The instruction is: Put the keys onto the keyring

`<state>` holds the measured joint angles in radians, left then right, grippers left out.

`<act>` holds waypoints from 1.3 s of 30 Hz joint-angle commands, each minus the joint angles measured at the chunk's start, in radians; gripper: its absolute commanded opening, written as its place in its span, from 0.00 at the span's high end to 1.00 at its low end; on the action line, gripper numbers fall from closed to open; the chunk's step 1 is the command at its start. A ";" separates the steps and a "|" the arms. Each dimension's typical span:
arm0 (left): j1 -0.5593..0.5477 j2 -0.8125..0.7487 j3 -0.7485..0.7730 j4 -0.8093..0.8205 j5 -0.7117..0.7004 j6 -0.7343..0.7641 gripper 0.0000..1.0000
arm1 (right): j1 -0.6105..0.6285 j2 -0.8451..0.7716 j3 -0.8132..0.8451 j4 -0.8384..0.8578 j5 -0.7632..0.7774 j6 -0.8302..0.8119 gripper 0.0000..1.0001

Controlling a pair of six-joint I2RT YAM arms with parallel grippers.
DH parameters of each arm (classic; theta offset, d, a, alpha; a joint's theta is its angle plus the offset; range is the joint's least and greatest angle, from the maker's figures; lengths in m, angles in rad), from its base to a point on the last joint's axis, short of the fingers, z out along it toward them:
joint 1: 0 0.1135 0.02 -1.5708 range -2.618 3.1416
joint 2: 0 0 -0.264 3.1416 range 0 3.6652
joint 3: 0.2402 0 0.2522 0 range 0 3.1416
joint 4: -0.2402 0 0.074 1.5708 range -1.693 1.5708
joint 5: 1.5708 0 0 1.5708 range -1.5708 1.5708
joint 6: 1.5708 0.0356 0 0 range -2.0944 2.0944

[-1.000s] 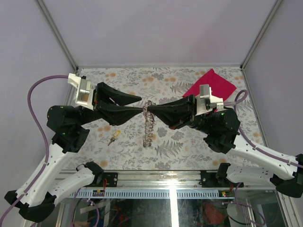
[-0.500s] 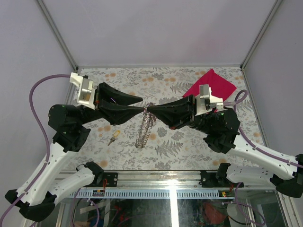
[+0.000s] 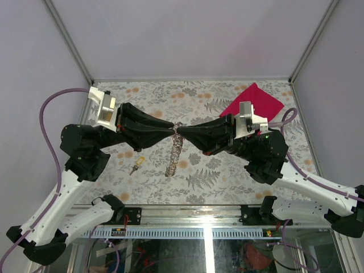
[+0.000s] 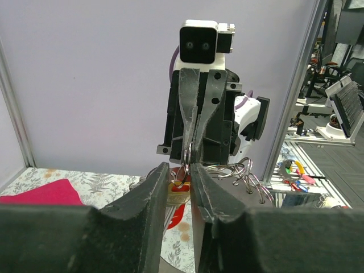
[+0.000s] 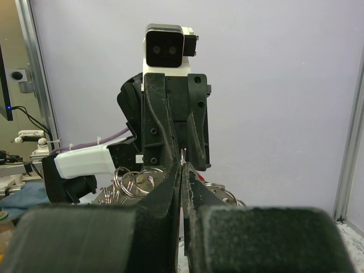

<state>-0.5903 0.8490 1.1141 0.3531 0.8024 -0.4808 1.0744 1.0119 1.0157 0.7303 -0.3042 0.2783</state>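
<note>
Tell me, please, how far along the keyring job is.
Done: no key visibly threaded. In hand: the right tool pinches the top of the hanging ring chain, the left tool straddling the same ring; something brass and red sits there, unclear. Remaining: the brass key lies loose on the table.

There are two arms, each with one gripper, so two in all: the left gripper (image 3: 172,131) and the right gripper (image 3: 183,132). There is one chain of key rings (image 3: 173,154). Its loops overlap too much for an exact count, but there are clearly more than five. One brass key (image 3: 135,166) can be counted on the single floral table (image 3: 227,176). There is one red cloth (image 3: 253,101). The left wrist view adds one red-and-brass piece (image 4: 177,196), perhaps a second key.
</note>
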 commanded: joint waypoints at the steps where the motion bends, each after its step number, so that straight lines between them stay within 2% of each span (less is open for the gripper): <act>1: -0.009 0.005 0.010 0.032 0.009 -0.004 0.79 | -0.001 -0.004 0.040 0.078 0.007 -0.007 1.00; 12: -0.013 0.009 0.016 0.026 0.009 -0.001 0.76 | 0.000 0.014 0.046 0.073 0.005 -0.005 1.00; 18: -0.014 0.013 0.028 0.009 0.017 0.008 0.99 | -0.001 0.016 0.046 0.069 0.004 -0.005 1.00; 21: -0.014 0.013 0.045 -0.024 0.024 0.025 1.00 | -0.001 0.013 0.043 0.068 -0.002 -0.009 1.00; 24: -0.014 0.017 0.089 -0.144 0.019 0.088 1.00 | -0.001 -0.008 0.037 0.043 0.000 -0.039 0.99; 28: -0.014 0.037 0.174 -0.363 0.028 0.207 1.00 | -0.001 -0.045 0.043 -0.056 -0.012 -0.103 0.88; 31: -0.014 0.064 0.256 -0.576 0.041 0.320 1.00 | -0.001 -0.090 0.048 -0.173 0.008 -0.166 0.81; 37: -0.014 0.153 0.431 -0.927 0.060 0.491 1.00 | -0.001 -0.162 0.069 -0.440 0.065 -0.263 0.75; 39: -0.014 0.187 0.489 -1.034 0.057 0.539 1.00 | -0.001 -0.172 0.086 -0.531 0.079 -0.290 0.70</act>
<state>-0.6041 0.9909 1.4879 -0.4065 0.8551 -0.0967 1.0725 0.8852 1.0271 0.3813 -0.2718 0.0780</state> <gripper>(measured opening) 0.018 0.257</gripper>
